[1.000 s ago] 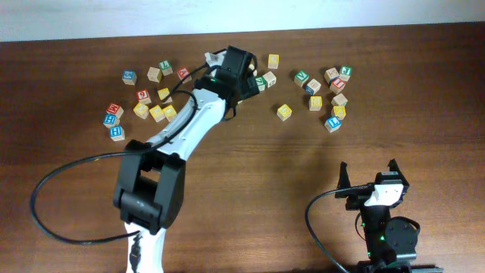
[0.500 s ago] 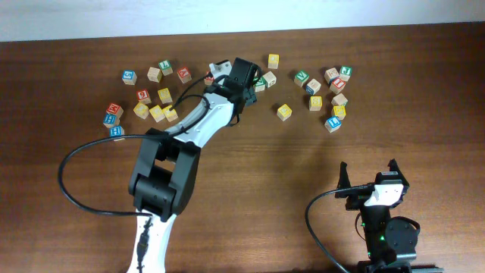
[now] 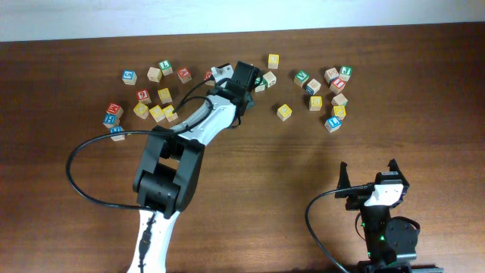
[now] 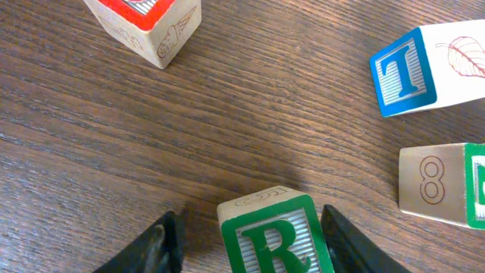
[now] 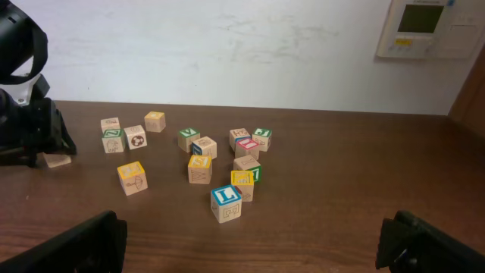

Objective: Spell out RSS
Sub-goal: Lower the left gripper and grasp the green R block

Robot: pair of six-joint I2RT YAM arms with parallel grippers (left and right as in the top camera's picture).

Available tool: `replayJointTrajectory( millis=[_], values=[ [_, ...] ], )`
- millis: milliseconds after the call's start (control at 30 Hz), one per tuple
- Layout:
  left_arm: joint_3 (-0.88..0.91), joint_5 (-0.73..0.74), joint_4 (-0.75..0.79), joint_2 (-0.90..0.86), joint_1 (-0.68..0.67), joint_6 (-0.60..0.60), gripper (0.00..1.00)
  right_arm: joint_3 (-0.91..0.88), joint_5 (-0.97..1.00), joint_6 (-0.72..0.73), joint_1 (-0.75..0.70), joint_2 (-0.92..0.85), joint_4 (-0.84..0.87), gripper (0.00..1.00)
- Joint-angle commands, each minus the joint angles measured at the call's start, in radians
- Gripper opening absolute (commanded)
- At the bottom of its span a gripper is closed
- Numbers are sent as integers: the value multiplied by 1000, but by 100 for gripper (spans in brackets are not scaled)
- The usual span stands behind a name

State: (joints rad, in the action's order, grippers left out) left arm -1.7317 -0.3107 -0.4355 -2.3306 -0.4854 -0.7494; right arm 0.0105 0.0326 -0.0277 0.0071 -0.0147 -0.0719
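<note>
The bench point(image 3: 424, 83) is carrying many letter cubes along its far side. The left arm point(image 3: 201, 125) is reaching in among them. The left fingers point(image 3: 251, 82) are standing spread on both sides of the R cube point(image 4: 269, 235). This cube is sitting upright on the wood, its green face turned toward the wrist camera. The right fingers point(image 3: 342, 176) are waiting at the near edge, spread and holding nothing, well apart from all cubes.

I am judging this step to be the grasp of the R. In the wrist view one finger is leaving a clear gap and the other is very near. Whether it is already touching I cannot tell, because the frame is cutting the contact off.

The fingers should first be centred, so that both are meeting the plain wooden sides together. Otherwise the cube is likely to slide or turn.

The 8 cube point(image 4: 443, 186) and the T cube point(image 4: 424, 64) are lying near on one side, and the red cube point(image 4: 148, 26) is farther on the other. A straight lift is therefore safer than a drag. A yellow cube point(image 3: 284, 112) is lying alone nearby.
</note>
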Motion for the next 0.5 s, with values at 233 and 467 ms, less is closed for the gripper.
replayJointTrajectory(
  millis=[233, 467],
  values=[
    [-12, -9, 8, -20, -3, 2, 42, -5, 2, -1, 0, 6, -8, 98],
    [-12, -11, 8, -19, -3, 2, 17, -5, 2, -2, 0, 6, -8, 98]
  ],
)
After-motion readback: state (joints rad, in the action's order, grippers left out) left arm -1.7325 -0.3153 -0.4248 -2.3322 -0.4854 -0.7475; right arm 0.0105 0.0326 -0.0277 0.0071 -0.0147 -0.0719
